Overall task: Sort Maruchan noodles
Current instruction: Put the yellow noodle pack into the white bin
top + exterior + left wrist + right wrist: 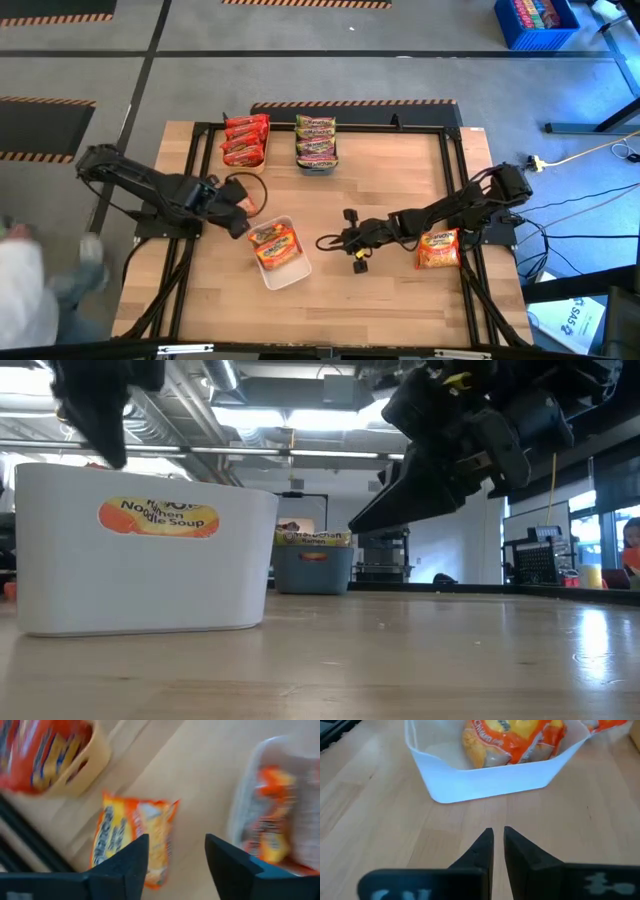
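Hovering with left pincer [175,857] spread wide over a loose orange packet [132,837] on the desk [400,290], beside the white tray [485,785] already holding orange noodles [515,737]. Looks like the pickup step: next, lowering astride and closing. Idling mid-desk, right pincer [498,845] nearly shut, empty; another packet [438,249] beneath that arm.

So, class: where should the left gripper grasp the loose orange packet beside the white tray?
Probably straight from above, across its narrow width. The orange packet lies flat on the table beside the white tray, and the left gripper hangs open above it.
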